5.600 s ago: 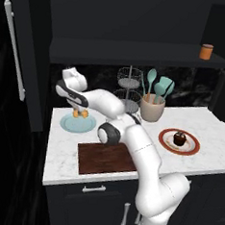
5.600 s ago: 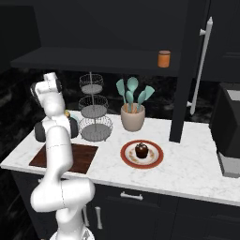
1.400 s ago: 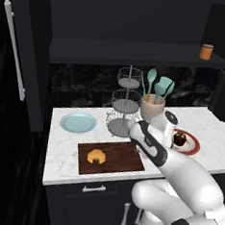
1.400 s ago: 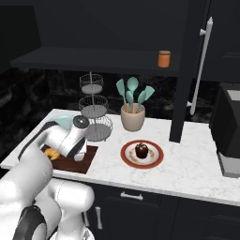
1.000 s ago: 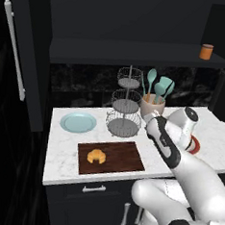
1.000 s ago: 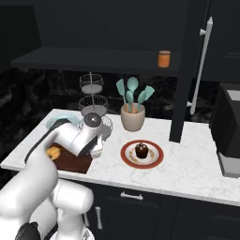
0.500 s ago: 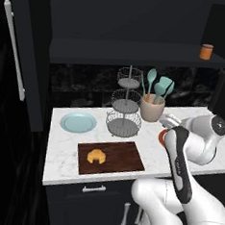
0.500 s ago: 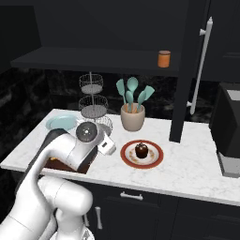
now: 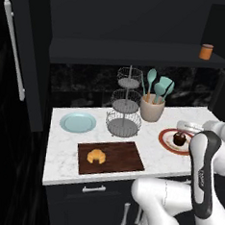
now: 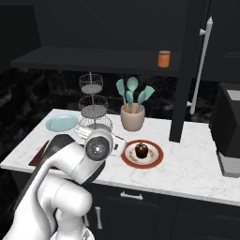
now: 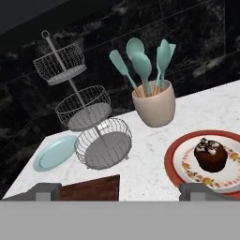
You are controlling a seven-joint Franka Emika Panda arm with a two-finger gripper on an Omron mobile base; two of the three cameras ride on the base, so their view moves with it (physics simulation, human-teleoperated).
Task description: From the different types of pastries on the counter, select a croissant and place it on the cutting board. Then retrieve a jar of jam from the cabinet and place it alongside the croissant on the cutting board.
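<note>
In the left base view we see the croissant [image 9: 96, 156] lying on the cutting board [image 9: 125, 157], and the jam jar [image 9: 205, 51] standing on the cabinet shelf [image 9: 139, 54] above the counter [image 9: 62, 153]. In the right base view the jar [image 10: 163, 59] stands on that shelf, with the chocolate cake [image 10: 141, 150] on its red-rimmed plate [image 10: 156, 160] below. In the hand view the gripper [image 11: 121, 190] stands wide apart and holds nothing, above a corner of the board [image 11: 93, 188], near the wire stand [image 11: 84, 117] and utensil crock [image 11: 155, 110].

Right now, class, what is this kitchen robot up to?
The croissant already lies on the cutting board. The arm's end effector is open and empty, above the counter near the chocolate cake on its red-rimmed plate. The jar of jam sits on the cabinet shelf, not yet fetched.
</note>
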